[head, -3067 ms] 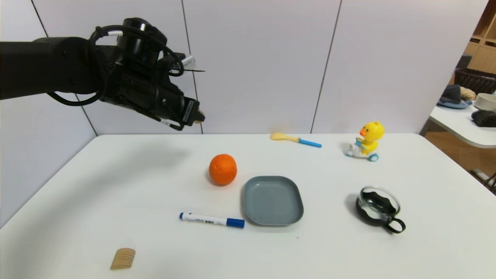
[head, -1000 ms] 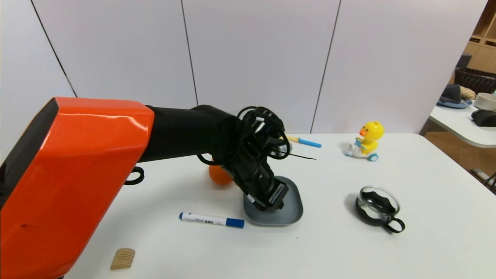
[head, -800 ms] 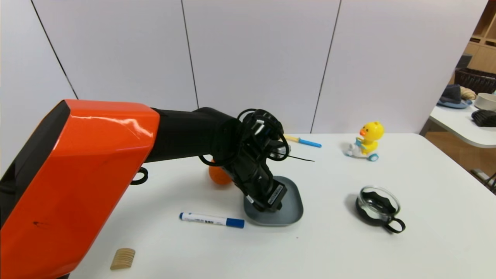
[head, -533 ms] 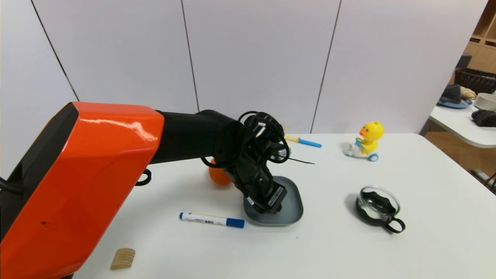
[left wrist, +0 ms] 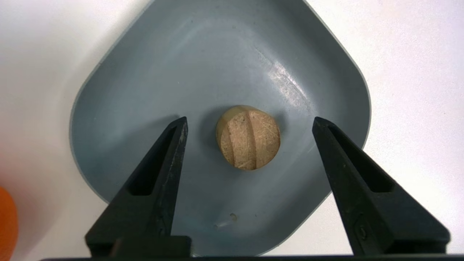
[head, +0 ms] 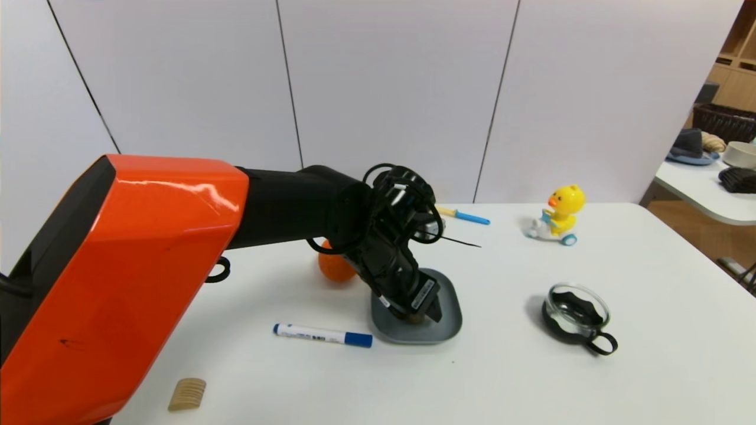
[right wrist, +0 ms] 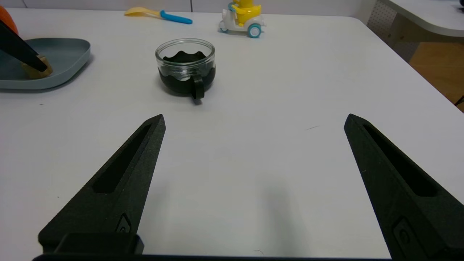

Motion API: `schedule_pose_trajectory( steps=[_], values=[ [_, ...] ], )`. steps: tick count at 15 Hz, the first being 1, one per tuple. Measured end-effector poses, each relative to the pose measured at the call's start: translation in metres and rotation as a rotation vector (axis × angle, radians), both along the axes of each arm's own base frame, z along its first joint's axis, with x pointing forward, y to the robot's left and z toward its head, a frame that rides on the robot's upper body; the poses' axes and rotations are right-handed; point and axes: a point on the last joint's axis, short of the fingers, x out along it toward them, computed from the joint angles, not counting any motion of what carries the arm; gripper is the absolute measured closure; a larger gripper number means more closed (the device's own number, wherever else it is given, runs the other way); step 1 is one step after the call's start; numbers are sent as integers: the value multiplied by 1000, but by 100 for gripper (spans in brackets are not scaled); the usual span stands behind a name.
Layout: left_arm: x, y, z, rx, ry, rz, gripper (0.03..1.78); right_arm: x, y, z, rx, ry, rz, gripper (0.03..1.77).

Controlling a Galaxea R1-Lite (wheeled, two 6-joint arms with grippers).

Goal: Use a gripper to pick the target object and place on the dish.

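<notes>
The target object, a small tan wooden cylinder [left wrist: 248, 137], stands on end in the middle of the grey-blue dish [left wrist: 145, 72]. My left gripper [left wrist: 250, 120] hovers just over it, open, one black finger on each side and neither touching the wood. In the head view the left gripper [head: 423, 308] points down into the dish [head: 452, 321], and only a sliver of the cylinder [head: 415, 319] peeks out below it. My right gripper [right wrist: 253, 117] is open and empty, low over bare table near the front right. From there the dish [right wrist: 69, 58] and cylinder [right wrist: 34, 72] lie far off.
An orange [head: 333, 268] sits behind the dish and a blue-capped marker [head: 322, 334] lies just left of it. A ridged wooden block [head: 187, 394] rests at the front left. A glass cup [head: 577, 316], a duck toy [head: 558, 221] and a spoon [head: 466, 216] stand to the right and back.
The left arm came down from the upper left to the dish. In the last half second its fingers spread apart and let go of the cylinder, which now rests on the dish.
</notes>
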Motion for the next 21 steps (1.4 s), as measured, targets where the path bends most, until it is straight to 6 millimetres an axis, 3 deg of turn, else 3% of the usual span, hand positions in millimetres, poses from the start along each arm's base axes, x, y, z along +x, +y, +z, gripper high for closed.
schedule_pose_trajectory(
  steps=[7, 11, 14, 17, 21],
  values=[
    [6, 1, 31, -126, -149, 70, 29, 0, 0, 0, 1, -1, 0, 9],
    [14, 14, 60, -218, -274, 147, 22, 0, 0, 0, 0, 0, 0, 9],
    [30, 43, 82, -297, -395, 239, 18, 0, 0, 0, 0, 0, 0, 9],
    [41, 84, 86, -330, -468, 332, 16, 0, 0, 0, 0, -1, 0, 9],
    [30, 153, 100, -372, -633, 510, 14, 0, 0, 0, 0, -1, 0, 9]
  ],
)
